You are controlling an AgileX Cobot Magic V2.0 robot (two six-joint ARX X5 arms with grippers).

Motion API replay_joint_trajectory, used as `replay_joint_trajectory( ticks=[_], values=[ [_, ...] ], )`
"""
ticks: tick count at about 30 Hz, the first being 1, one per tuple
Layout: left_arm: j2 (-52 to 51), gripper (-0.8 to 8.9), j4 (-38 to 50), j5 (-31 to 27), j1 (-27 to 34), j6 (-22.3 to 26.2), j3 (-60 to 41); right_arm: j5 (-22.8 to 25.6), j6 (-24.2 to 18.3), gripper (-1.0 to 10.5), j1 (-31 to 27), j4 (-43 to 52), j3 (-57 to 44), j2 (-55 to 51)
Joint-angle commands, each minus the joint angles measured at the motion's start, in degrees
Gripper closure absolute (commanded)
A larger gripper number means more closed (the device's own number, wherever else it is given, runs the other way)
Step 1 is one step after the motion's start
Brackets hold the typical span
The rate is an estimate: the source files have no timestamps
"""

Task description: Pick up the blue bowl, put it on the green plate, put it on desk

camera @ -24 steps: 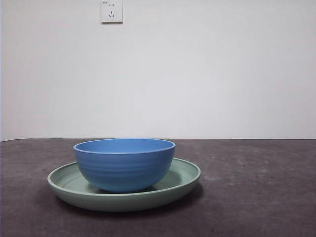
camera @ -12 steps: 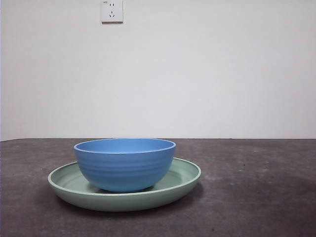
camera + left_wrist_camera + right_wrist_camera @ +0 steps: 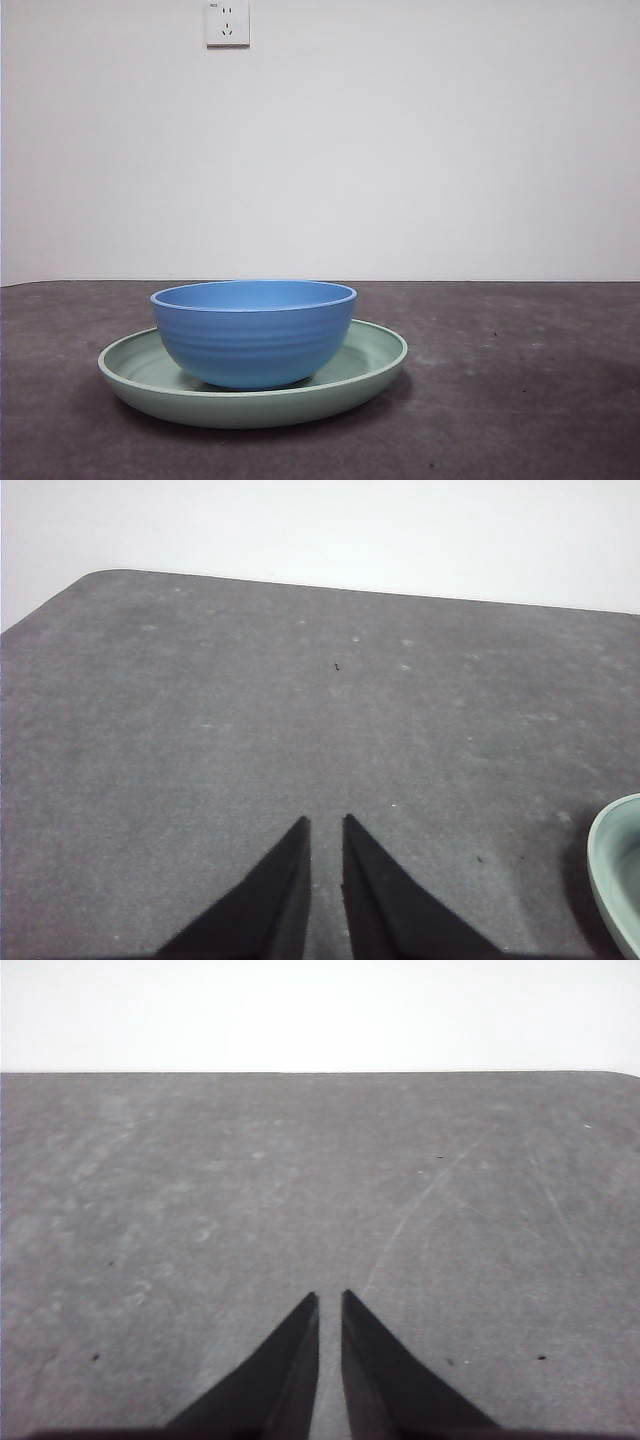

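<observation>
While blue bowl [image 3: 254,333] sits in green plate [image 3: 375,352], both tools [image 3: 324,825] [image 3: 329,1300] nearly closed, empty, above desk [image 3: 200,1210].

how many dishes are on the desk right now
2: the blue bowl sits in the green plate, and the plate rests on the desk, left of centre in the front view. Nothing appears hidden.

- The blue bowl [image 3: 254,333] sits upright inside the green plate [image 3: 372,368], its base on the plate's floor.
- The plate rests flat on the dark table [image 3: 520,400] and reaches past the bowl on both sides.
- No fingers show in this view, so nothing can be placed against them.
- A white wall socket [image 3: 227,22] hangs on the pale wall [image 3: 450,150] behind.
</observation>
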Motion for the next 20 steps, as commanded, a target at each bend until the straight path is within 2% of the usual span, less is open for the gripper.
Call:
replay_joint_trajectory(
  ticks=[1,20],
  values=[
    [-0.1,7.54,-0.5,0.0,0.2,-0.4,-1.2,0.2,-1.6,9.1,0.6,0.6,-0.3,0.0],
    [-0.1,7.54,-0.5,0.0,0.2,-0.4,-1.2,-0.2,-0.6,9.1,0.8,3.0,-0.3,0.0]
  ],
)
